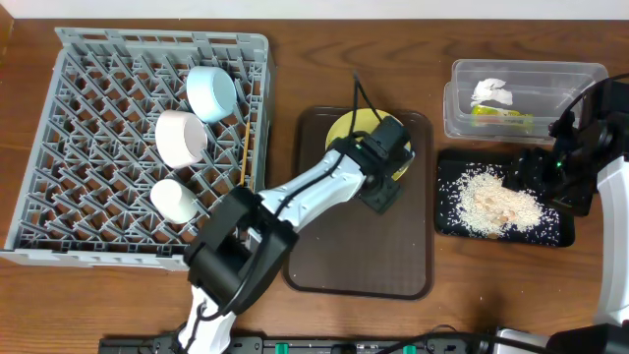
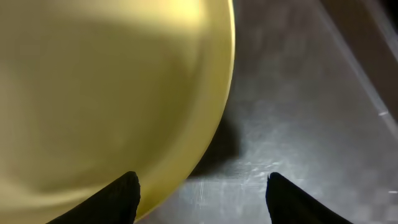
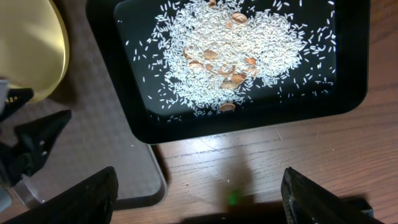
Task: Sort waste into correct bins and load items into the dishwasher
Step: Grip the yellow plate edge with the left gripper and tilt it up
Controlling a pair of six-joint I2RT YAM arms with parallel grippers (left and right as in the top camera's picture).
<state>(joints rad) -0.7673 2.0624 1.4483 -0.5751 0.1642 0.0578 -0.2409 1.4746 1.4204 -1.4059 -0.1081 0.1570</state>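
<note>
The yellow plate lies at the far end of the brown tray. My left gripper stands open at the plate's right rim. In the left wrist view the plate fills the left. One fingertip is over the plate and the other is over the tray, with the rim between them. My right gripper is open above the black tray of rice scraps. The dishwasher rack holds the blue bowl, the pink-white bowl, the white cup and the chopsticks.
The clear tub at the back right holds a white tissue and a green-and-yellow wrapper. In the overhead view the black tray sits in front of the tub. The left arm reaches diagonally across the brown tray.
</note>
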